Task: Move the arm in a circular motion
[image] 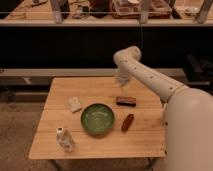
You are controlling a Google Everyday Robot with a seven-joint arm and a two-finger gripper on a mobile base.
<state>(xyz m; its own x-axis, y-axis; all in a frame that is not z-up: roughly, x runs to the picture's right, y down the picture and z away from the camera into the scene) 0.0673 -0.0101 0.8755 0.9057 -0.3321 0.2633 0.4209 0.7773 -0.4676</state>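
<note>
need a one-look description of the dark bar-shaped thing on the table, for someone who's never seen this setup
On the wooden table, find the green bowl at its centre, then look to the upper right of it. The dark rectangular bar lies flat there, below the arm and its tool. Unlike the reddish oblong item nearer the front, it is boxy and black on its front side.

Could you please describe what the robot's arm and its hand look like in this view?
The arm is cream-white, built of thick rounded tubular segments with bulbous joints and a row of small dark dots near the elbow. It narrows to a pale hand above the wooden table. No cables or sleeves are visible.
</note>
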